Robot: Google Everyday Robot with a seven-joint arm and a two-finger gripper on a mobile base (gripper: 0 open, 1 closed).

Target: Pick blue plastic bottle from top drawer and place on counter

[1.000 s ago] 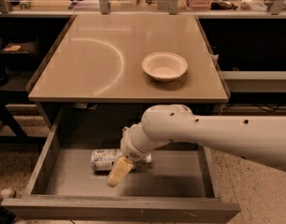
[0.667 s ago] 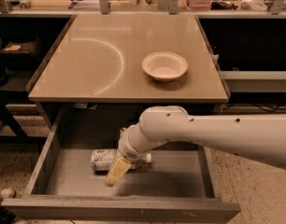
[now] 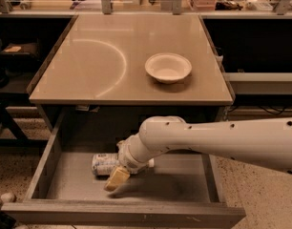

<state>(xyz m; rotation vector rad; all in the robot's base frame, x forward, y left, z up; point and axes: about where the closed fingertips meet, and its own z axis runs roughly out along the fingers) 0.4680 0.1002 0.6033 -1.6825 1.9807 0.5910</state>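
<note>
The blue plastic bottle (image 3: 105, 164) lies on its side on the floor of the open top drawer (image 3: 65, 178), left of centre, label up. Its middle is hidden behind my wrist. My gripper (image 3: 116, 179) reaches down into the drawer from the right, its tan finger (image 3: 117, 177) just in front of the bottle, close to or touching it. The beige counter (image 3: 98, 66) with its curved arc mark lies above the drawer.
A white bowl (image 3: 168, 67) stands on the right half of the counter. My white arm (image 3: 217, 140) crosses over the drawer's right side. Dark shelving flanks the table on both sides, and a cluttered bench runs along the back.
My arm and gripper have shifted slightly left and forward inside the drawer. The bottle has not moved.
</note>
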